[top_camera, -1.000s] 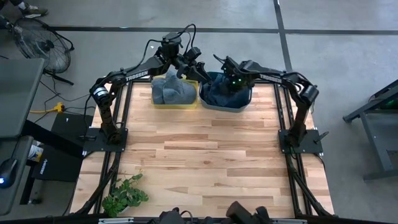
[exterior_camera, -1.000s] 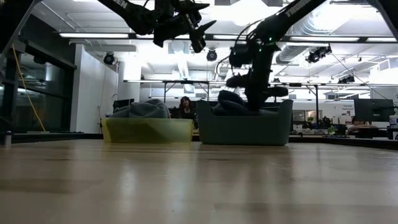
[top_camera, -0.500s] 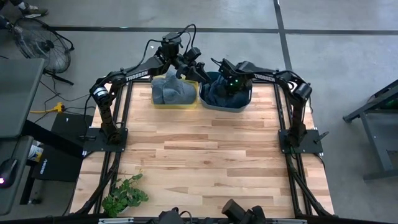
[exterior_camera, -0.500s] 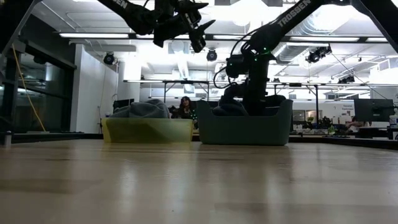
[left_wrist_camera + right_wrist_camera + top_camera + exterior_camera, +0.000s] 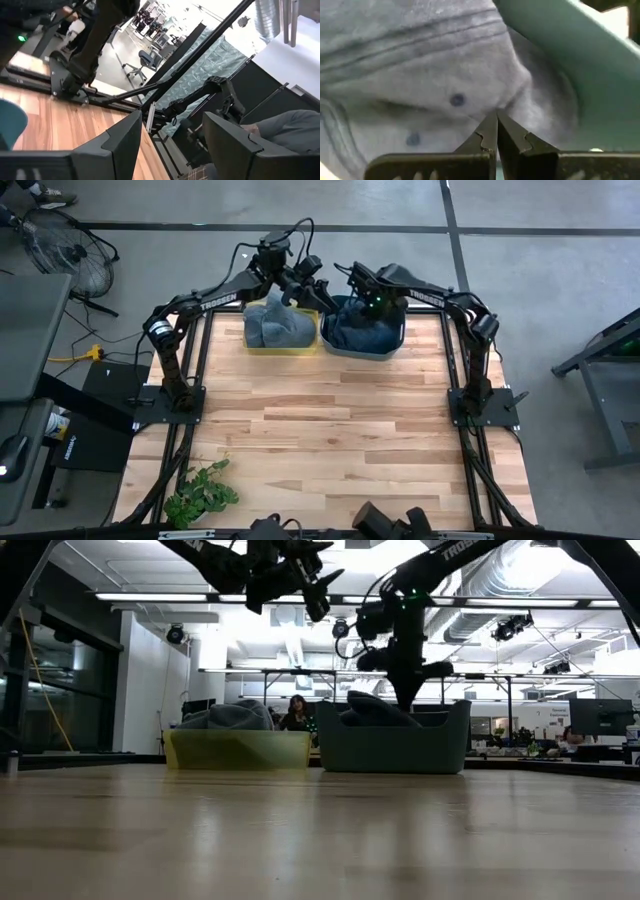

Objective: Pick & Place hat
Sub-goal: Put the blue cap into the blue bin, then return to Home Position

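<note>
A dark blue-grey hat (image 5: 358, 330) lies in the grey-teal bin (image 5: 395, 340) at the table's far edge. In the right wrist view the hat (image 5: 420, 75) shows ribbed seams and two eyelets. My right gripper (image 5: 497, 117) points down into this bin with its fingers shut on the hat's cloth. Beside it stands a yellow bin (image 5: 262, 345) holding a lighter grey hat (image 5: 278, 325). My left gripper (image 5: 312, 290) hovers high over the gap between the two bins. It points level, is open, and has nothing between its fingers (image 5: 122, 145). My right gripper pinches a small pucker of the hat's cloth (image 5: 495, 106) between its two fingertips, next to the bin's wall. The fingers come from above, pointing down. Creases run out from the pinch. In the low view the hat (image 5: 372, 705) rests in the bin below the fingers.
The two bins stand side by side at the far edge, and the teal wall (image 5: 560, 55) runs close beside my right fingers. The bare wooden tabletop (image 5: 330, 440) stretches toward the near edge. A small plant (image 5: 200, 492) sits at the near left corner. A person (image 5: 297, 712) sits in the room behind.
My right gripper dipped down into the grey-teal bin, then came up again and a little toward the table's left. It stayed shut throughout.
</note>
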Motion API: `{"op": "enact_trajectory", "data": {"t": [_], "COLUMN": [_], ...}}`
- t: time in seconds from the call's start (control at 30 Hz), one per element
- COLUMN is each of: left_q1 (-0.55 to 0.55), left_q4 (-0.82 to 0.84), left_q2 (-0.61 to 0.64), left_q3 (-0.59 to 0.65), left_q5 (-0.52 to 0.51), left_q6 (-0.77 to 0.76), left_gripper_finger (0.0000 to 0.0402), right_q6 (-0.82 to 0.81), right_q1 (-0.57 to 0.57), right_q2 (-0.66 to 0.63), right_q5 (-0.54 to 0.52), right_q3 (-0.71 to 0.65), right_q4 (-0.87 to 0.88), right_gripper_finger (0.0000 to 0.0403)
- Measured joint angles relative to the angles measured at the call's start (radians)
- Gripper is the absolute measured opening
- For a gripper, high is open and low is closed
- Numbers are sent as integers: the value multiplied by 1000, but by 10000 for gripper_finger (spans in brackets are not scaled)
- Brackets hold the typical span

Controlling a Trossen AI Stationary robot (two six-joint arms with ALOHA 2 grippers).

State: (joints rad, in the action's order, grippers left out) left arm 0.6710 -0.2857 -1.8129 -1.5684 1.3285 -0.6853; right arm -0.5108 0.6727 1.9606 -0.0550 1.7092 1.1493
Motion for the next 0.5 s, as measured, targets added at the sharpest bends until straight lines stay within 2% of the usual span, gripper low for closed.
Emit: {"op": "enact_trajectory", "data": {"t": [0.23, 0.37, 0.5], "left_q1": [49, 92, 127], "left_q4": [3, 13, 144], "left_q2": [65, 105, 160], "left_q3": [0, 0, -2], "left_q5": [0, 3, -10], "left_q6": [31, 35, 144], "left_gripper_finger": [209, 209, 209], "right_q6": [53, 91, 134], "right_q1": [-39, -83, -135], "right_q2": [-2, -47, -142], "right_q5": [-16, -14, -25], "right_q3": [120, 158, 158], "right_q4": [128, 120, 82], "right_gripper_finger": [0, 0, 0]}}
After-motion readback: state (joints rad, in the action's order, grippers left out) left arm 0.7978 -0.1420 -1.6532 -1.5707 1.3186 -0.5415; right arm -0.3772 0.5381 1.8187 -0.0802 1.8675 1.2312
